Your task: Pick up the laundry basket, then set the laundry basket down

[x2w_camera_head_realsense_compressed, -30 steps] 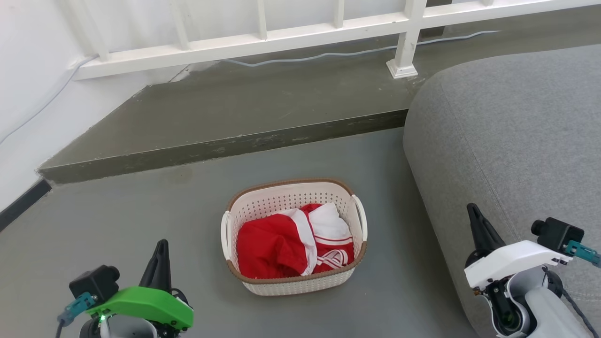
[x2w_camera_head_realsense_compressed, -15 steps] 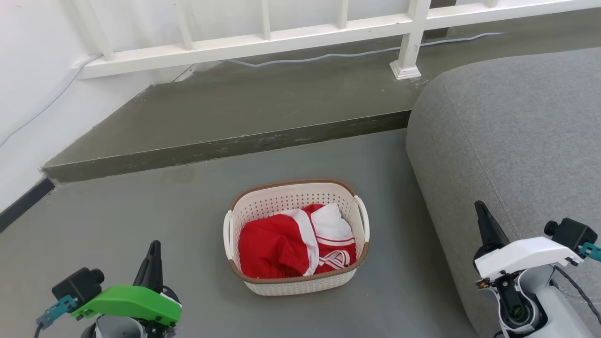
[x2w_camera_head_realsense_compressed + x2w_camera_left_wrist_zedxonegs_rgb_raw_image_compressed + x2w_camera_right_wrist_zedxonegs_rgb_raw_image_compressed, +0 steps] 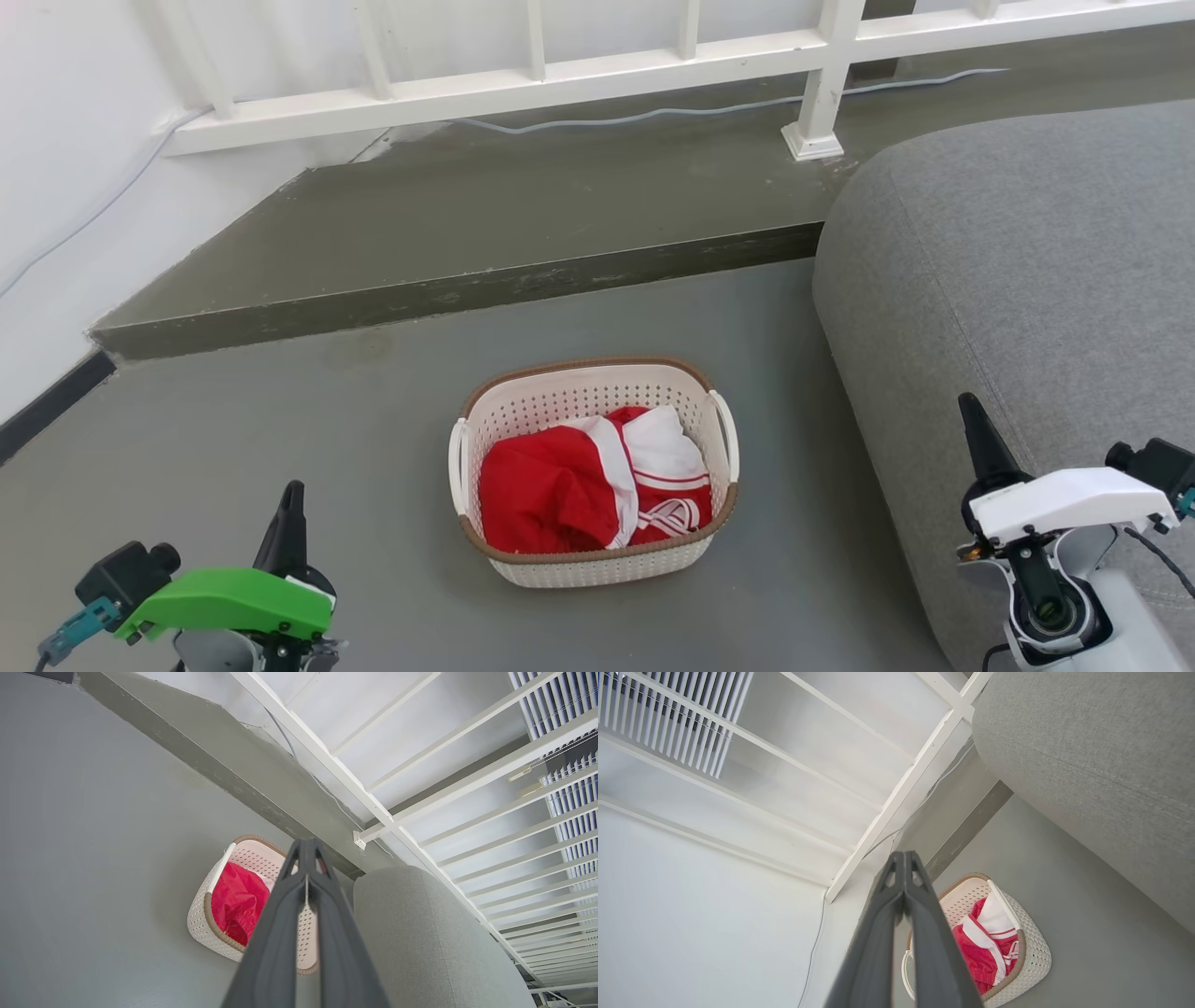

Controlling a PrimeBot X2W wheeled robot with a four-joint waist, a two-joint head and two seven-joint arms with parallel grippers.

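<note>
The left gripper [image 3: 293, 495] stands well left of the laundry basket [image 3: 597, 567], fingers pressed together on nothing. The basket sits upright on the grey floor [image 3: 280, 420], holding red-and-white cloth [image 3: 551, 490] (perhaps a garment; the folds hide its shape). Well right of the basket, before the grey sofa [image 3: 1008, 280], the right gripper [image 3: 971, 415] is likewise closed and empty.
</note>
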